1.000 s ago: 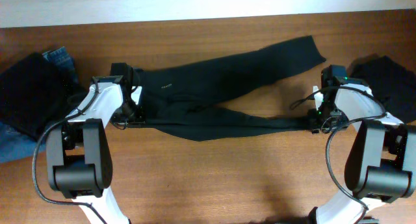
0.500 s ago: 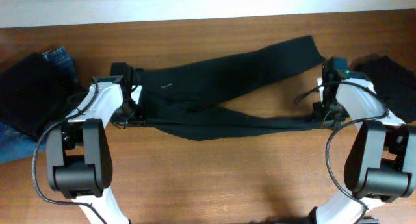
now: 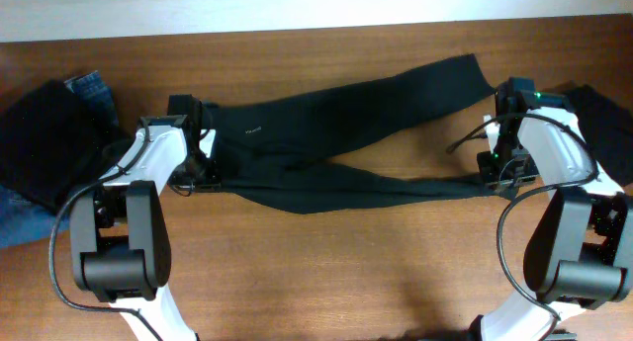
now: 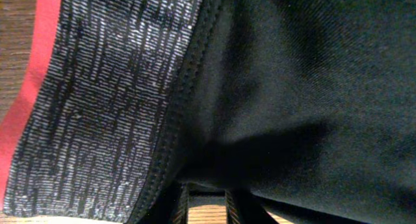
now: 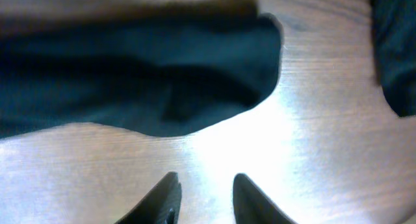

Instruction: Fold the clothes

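- Right gripper [image 5: 205, 178]: fingers spread and empty over the bare table [image 3: 326, 272], just short of the near leg's cuff [image 5: 214, 74]. You have not taken that end.
- Left gripper [image 3: 201, 173]: set at the grey waistband [image 4: 97, 100]. Cloth hides the fingertips, so you cannot tell whether it pinches.
- Trousers [image 3: 336, 114]: laid lengthwise across the middle of the table, waist left, legs running right and parting towards the cuffs. No fold is made.
- Far leg [image 3: 415, 89]: reaches the far right, untouched. By this view, all the folding lies ahead of you.
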